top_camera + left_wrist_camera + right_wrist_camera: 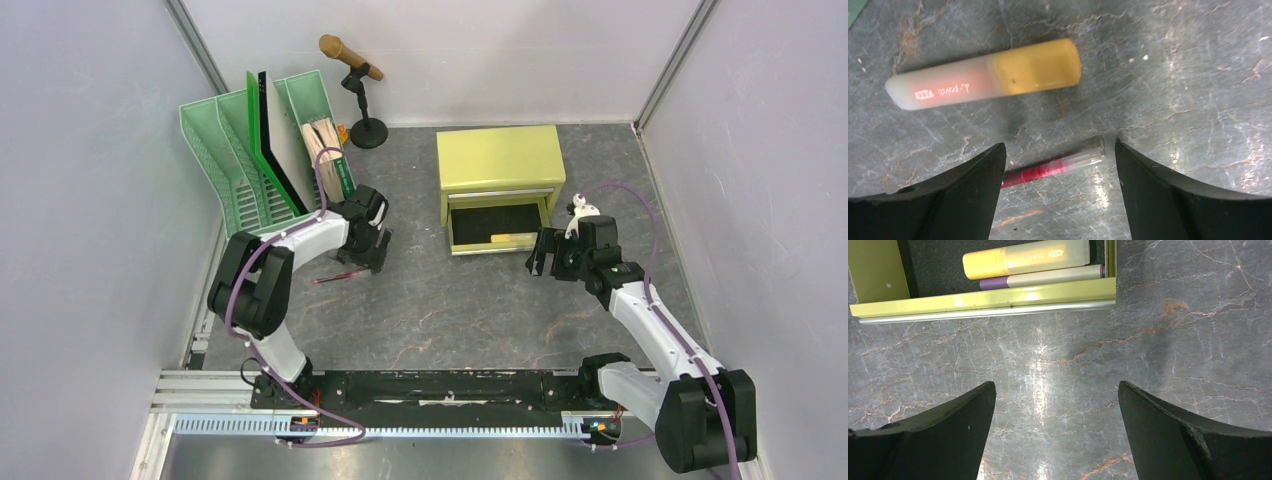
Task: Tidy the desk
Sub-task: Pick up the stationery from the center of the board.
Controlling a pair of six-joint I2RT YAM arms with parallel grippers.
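The dark surface fills the floor between the pale walls. Over its left side the left claw hangs wide open astride the red pen, gripping nothing. That thin pen could roll or skid away as the jaws close, or they could nudge the highlighter just beyond. The right claw, wide open and empty, waits by the open drawer.

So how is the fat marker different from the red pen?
The marker is thick, the pen thin. The marker is whitish with a yellow cap; the pen is red with a clear end. Both lie flat on the desk, slanted alike.
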